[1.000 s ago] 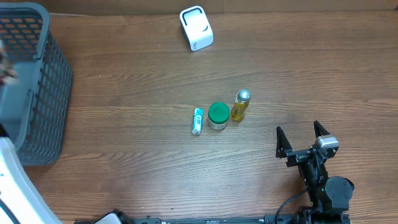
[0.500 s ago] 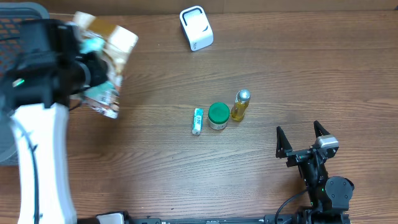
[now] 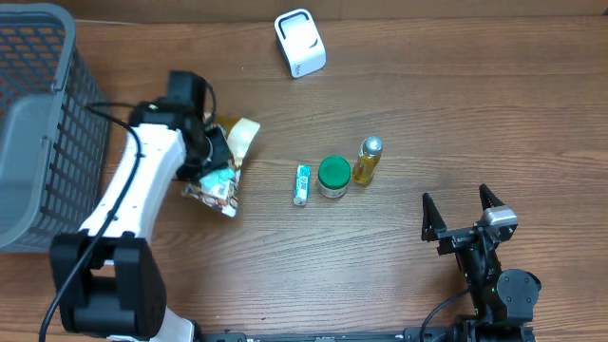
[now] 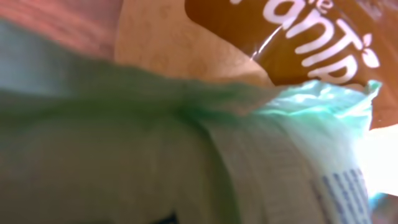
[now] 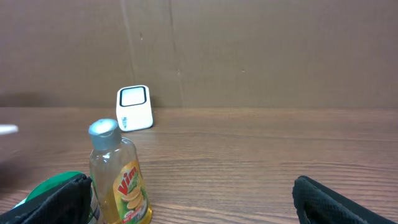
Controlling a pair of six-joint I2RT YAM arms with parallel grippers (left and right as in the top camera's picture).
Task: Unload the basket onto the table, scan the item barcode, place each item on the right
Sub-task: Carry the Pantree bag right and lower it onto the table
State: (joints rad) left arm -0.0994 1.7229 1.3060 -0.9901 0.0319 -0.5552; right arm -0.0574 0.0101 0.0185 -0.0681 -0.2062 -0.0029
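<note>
Snack bag (image 3: pixel 220 173): left of centre in the overhead view, with its tan and brown end toward the upper right and its teal end toward the lower left. Whether it touches the table (image 3: pixel 446 95) cannot be told.
Left gripper (image 3: pixel 207 150): pinching the snack bag, with its black body over the bag's upper-left edge. Its white arm runs down to the lower left corner.
Left wrist view: the bag fills the frame, hiding the fingers. Brown print with white letters sits at the upper right, green film runs across the middle, and a barcode (image 4: pixel 344 185) is at the lower right edge.
Right gripper (image 3: pixel 463 215): spread wide and holding nothing, at the lower right of the overhead view. In its own camera the two dark fingertips sit at the bottom corners.
Scanner (image 3: pixel 299 43): a small white unit near the top edge, just right of centre and well apart from the bag. In the right wrist view (image 5: pixel 134 107) it stands at the left against the brown back wall.
Basket (image 3: pixel 84 114): grey mesh filling the upper left corner. Its right wall is near the left arm.
Centre row: a small tube (image 3: pixel 301 184), a green-lidded jar (image 3: pixel 333 176) and a yellow bottle (image 3: pixel 367 160) lie close together in a line just right of the bag.
Open room: there is bare wood between the bag and the scanner. A wide bare stretch covers the right half above the right gripper, and more runs along the bottom centre.
Tight spots: the gap between the basket wall and the left arm, and the one between the bag's right edge and the tube.
</note>
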